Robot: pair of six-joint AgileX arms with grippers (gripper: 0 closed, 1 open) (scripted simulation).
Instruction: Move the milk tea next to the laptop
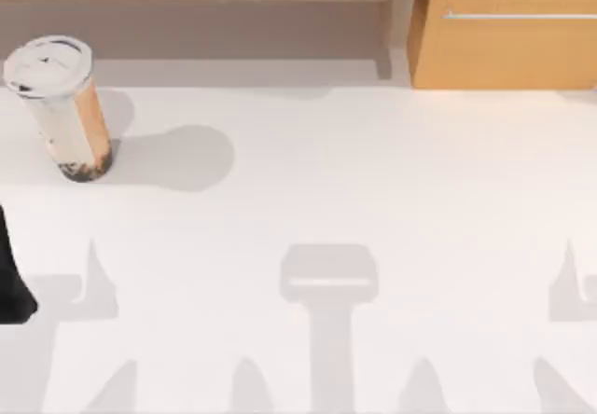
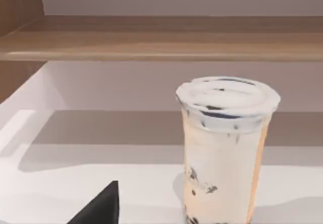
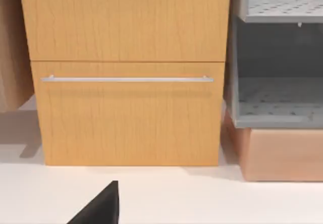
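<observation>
Near table's left rear edge: milk tea (image 1: 61, 106) upright, unheld; end effector states indiscernible.

Milk tea (image 1: 61, 106): one cup is standing upright on the tabletop (image 1: 373, 181), at about ten o'clock in the top view.
Lids: one white flat lid (image 2: 227, 97) is sitting on that cup.
Wooden drawer units: one unit (image 3: 126, 72) is standing at about one o'clock in the top view, showing two drawer fronts.
Drawer handles: one metal bar handle (image 3: 126, 79) is running across the lower front.
Grey perforated shelves: two shelves (image 3: 277, 103) are sitting one above the other, just beside the drawer unit.
Wooden ledges: one long ledge (image 2: 161, 40) is running behind the cup.
</observation>
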